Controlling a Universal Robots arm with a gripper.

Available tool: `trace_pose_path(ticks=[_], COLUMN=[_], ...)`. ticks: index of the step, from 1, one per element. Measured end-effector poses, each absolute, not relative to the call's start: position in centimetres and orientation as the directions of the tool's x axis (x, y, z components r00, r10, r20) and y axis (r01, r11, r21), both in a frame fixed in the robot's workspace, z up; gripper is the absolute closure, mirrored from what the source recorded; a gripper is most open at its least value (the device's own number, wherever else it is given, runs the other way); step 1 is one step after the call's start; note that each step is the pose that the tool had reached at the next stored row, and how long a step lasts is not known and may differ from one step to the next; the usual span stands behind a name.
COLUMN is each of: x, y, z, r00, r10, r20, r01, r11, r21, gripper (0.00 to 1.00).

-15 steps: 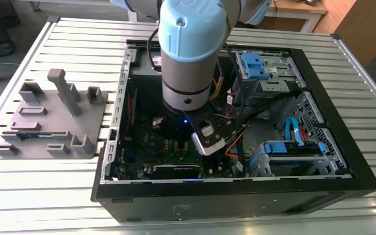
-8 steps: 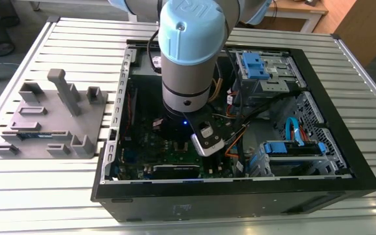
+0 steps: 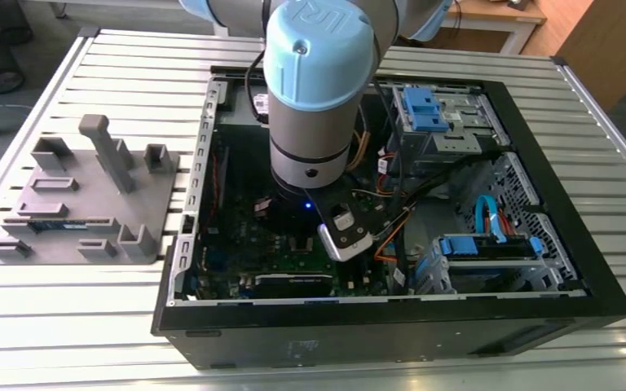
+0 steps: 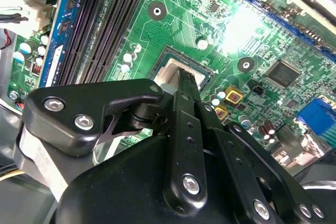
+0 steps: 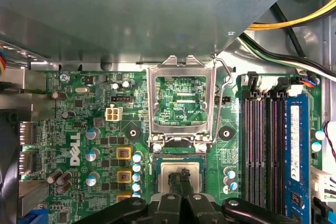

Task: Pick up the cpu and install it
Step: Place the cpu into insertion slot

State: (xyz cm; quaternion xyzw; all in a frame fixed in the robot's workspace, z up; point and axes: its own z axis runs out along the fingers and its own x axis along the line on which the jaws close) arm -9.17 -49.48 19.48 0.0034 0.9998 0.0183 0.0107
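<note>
Cpu, the small flat square chip with a silvery-grey metal top. Notes by view.

Exterior view: you see the grey-and-pale-blue robot arm reaching straight down into the open black computer case. The case lies on a slatted metal table. A grey plastic fixture tray sits on the table at the exterior view's left, apart from the case.

Second wrist view: the black gripper hangs over the green motherboard. Its fingers are drawn narrow, tips nearly together, right over the cpu. You cannot tell whether the tips touch it.

First wrist view: the cpu lies flat in its socket, under the gripper. The fingertips are close together over the middle of the chip, not around its edges. Just beside the socket, the rectangular silver metal socket frame is swung open, with board showing through it. A long memory stick with a white label stands in a slot well to one side.
</note>
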Motion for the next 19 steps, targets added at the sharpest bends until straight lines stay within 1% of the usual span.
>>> trace_pose_path(ticks=[11,19], x=[-9.2,-9.2], y=[-49.5,-49.5], z=[19.3,20.7], r00=[-1.0,-1.0], r10=[0.007,0.007], r20=[-0.021,-0.021], r01=[0.006,0.006], r11=[0.999,0.999], r21=[0.037,0.037], gripper=[0.89,0.89])
